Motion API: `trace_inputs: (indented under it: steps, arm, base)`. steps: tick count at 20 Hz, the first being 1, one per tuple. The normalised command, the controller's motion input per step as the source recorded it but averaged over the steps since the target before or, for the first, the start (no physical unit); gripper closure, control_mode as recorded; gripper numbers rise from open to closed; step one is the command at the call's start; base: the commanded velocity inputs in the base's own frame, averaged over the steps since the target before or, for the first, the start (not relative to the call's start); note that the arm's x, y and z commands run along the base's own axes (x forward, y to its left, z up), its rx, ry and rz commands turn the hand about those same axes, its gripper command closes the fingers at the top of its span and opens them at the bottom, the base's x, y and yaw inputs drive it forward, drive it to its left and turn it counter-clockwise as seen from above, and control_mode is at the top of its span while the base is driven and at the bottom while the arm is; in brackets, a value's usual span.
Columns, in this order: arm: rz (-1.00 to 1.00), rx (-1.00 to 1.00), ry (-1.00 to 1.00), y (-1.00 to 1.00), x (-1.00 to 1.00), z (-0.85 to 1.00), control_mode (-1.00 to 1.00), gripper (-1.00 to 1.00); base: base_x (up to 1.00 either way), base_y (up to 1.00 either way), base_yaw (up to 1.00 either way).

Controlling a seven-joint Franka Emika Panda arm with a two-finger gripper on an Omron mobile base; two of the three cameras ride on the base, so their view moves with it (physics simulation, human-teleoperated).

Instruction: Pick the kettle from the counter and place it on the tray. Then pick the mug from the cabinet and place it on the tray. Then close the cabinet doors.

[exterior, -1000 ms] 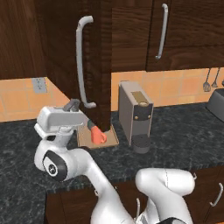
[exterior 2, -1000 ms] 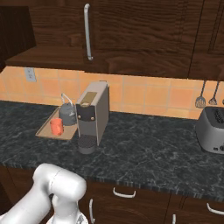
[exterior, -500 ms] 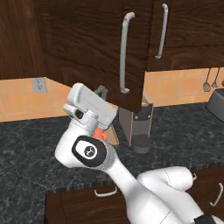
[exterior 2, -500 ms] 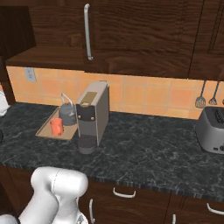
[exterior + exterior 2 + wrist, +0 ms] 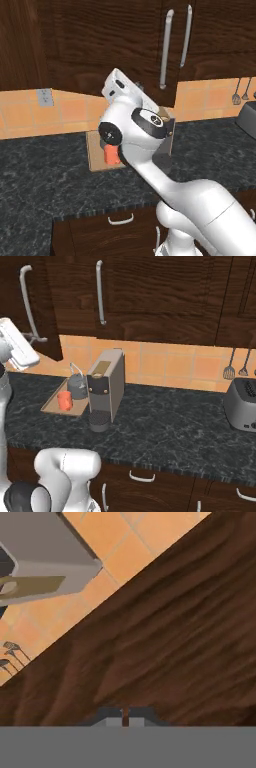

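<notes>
Standing on the tray (image 5: 54, 406) at the counter's (image 5: 165, 426) left end are the mug (image 5: 64, 400) and the kettle (image 5: 77, 387), side by side, mug nearer the front edge, kettle just behind it w/ its wire handle arched upright. Tray lies flat on the counter, just left of the grey coffee machine (image 5: 106, 387), which touches or nearly touches its right edge. In the left base view the mug (image 5: 112, 154) shows as an orange patch on the tray (image 5: 96, 150), partly behind the arm; kettle hidden there.

Gripper (image 5: 125, 716): tips pressed together w/ a thin slit between, nothing pinched. Its tips are right up against a dark wood-grain door face (image 5: 165, 642); contact cannot be told. Same view, upper left: coffee machine top (image 5: 40, 557) and orange wall tiles (image 5: 115, 542), rolled diagonally.

Right base view: left cabinet door (image 5: 35, 306) stands swung out at an angle, its silver bar handle (image 5: 27, 303) near the white hand (image 5: 17, 346); next door (image 5: 80, 291) sits flush w/ the cabinet front. Left base view: arm's wrist up near the cabinet's lower edge (image 5: 100, 92).

Far right on the counter: toaster (image 5: 242, 403); utensils (image 5: 237, 363) hang on the tiles above.
</notes>
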Motion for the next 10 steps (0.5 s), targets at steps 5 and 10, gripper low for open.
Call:
trace_inputs:
  steps: [5, 10]
  arm:
    - [0.04, 0.0, 0.54, -0.05, 1.0, 0.02, -1.0, 1.0]
    - [0.07, 0.0, 0.19, -0.39, 1.0, -0.25, -1.0, 1.0]
  base:
    - [0.0, 0.0, 0.0]
    - [0.0, 0.0, 0.0]
